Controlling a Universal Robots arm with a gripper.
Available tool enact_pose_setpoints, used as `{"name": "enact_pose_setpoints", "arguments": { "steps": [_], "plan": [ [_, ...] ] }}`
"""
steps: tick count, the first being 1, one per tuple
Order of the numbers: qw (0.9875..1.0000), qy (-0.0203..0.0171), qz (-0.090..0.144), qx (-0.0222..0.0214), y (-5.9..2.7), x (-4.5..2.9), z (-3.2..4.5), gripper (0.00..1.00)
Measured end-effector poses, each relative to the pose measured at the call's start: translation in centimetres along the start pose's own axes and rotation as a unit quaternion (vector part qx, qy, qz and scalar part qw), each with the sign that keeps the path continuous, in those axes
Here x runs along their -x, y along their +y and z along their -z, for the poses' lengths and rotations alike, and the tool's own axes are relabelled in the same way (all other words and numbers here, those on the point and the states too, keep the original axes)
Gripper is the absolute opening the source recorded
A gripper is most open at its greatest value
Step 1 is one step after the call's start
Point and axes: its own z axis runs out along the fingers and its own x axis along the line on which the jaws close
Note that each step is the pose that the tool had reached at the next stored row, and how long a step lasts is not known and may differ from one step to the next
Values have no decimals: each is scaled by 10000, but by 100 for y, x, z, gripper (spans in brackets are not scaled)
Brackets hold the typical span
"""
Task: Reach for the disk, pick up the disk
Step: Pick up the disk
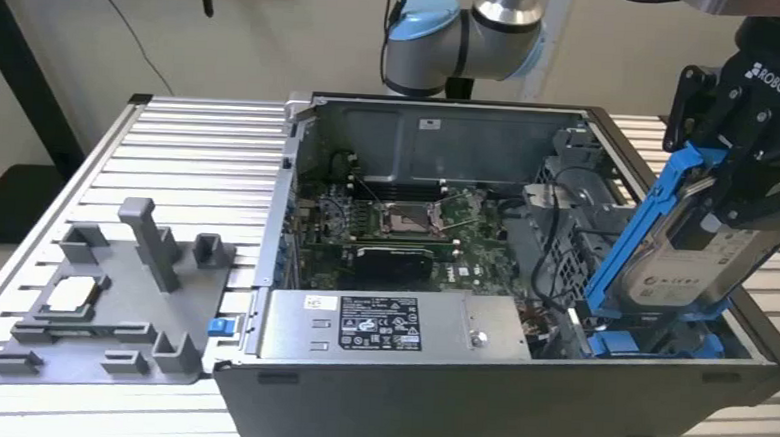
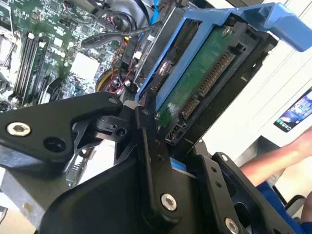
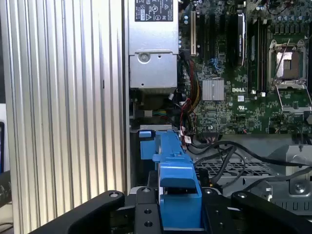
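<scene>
The disk (image 1: 682, 269) is a silver-grey drive with a white label and blue rails. It hangs tilted above the drive bay at the exterior view's right end of the open computer case (image 1: 487, 404). My gripper (image 1: 745, 212) is shut on its upper part, black fingers on either side. In the second wrist view the disk (image 2: 197, 80) shows its green circuit side and connector, framed by the blue rail, above my gripper (image 2: 180, 158). In the first wrist view the disk's blue rail (image 3: 173, 163) stands clamped in my gripper (image 3: 180, 212).
Inside the case lie the motherboard (image 1: 404, 224), a power supply (image 1: 384, 323), cables and a blue bracket (image 1: 651, 342) in the bay. A grey fixture (image 1: 105, 304) holding a small white-grey part sits on the slatted table (image 1: 193, 148). A person's arm (image 2: 273, 161) is nearby.
</scene>
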Motion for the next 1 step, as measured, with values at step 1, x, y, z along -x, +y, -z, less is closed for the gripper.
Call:
{"name": "enact_pose_setpoints", "arguments": {
  "steps": [1],
  "plan": [
    [10000,0,0,0,0,0,0,0]
  ]
}}
